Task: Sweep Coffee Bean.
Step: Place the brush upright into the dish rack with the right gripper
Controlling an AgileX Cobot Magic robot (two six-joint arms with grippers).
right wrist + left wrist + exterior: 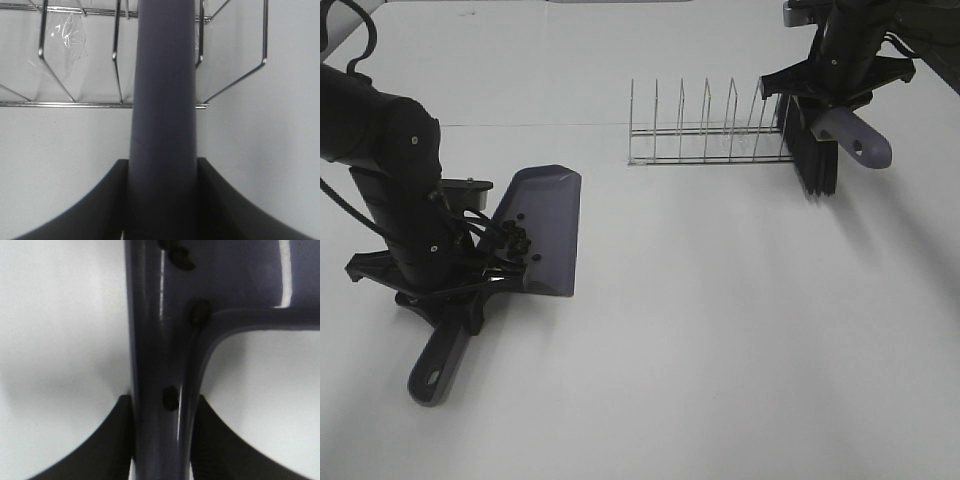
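The grey-purple dustpan [548,225] lies on the white table at the left, and my left gripper [480,285] is shut on its handle. In the left wrist view the handle [155,365] runs between my two black fingers [107,445]. Several dark coffee beans [200,312] lie on the dustpan near the handle; they show as small dark spots in the high view [521,216]. My right gripper [830,95] is shut on the brush handle [162,115] at the far right. The black bristles [812,160] hang down beside the rack's right end.
A wire dish rack [708,132] stands at the back centre, just left of the brush; it also shows in the right wrist view [75,65], with a scrap of clear film. White table [740,330] lies between the dustpan and the brush.
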